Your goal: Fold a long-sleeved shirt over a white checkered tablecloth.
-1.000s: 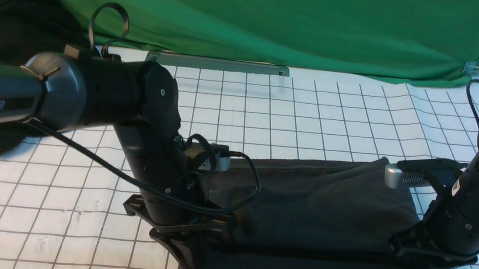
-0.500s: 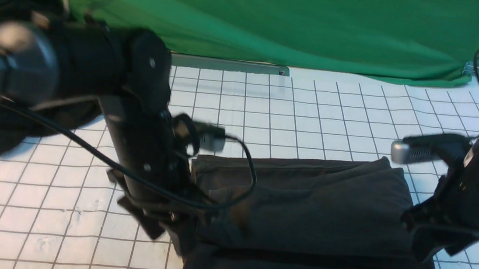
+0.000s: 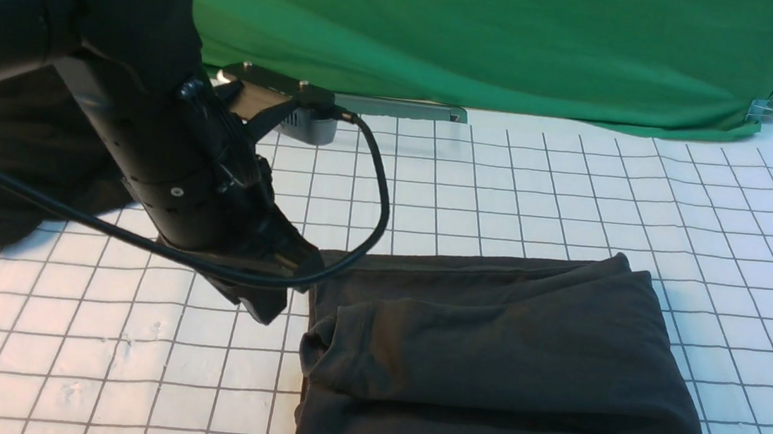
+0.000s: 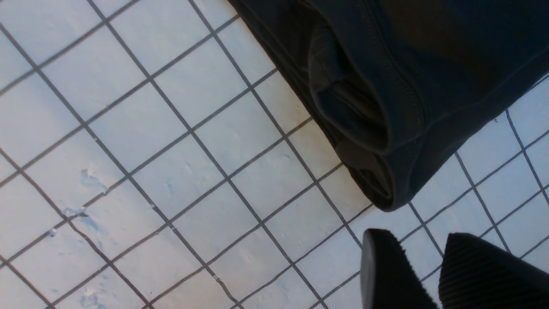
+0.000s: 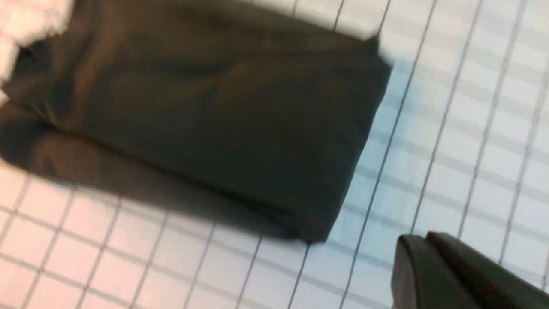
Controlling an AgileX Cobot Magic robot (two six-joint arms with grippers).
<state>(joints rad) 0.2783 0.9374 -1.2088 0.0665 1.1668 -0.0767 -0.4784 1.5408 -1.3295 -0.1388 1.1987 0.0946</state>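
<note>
Long-sleeved shirt [image 3: 501,355]: dark charcoal, folded into a thick rectangular bundle, lying flat on the white checkered tablecloth [image 3: 503,186], near the front edge of the front view and right of centre. Long axis runs left-right. Several layers stacked; rolled fold edges and seams show at its left end [image 4: 360,128]. Right end is a smooth rounded fold [image 5: 343,171]. No print visible on the exposed side. Nothing touching it. Tablecloth: white, thin dark grid lines, spread flat, slight creases, a few scuffed spots on the left [image 4: 85,180].
</note>
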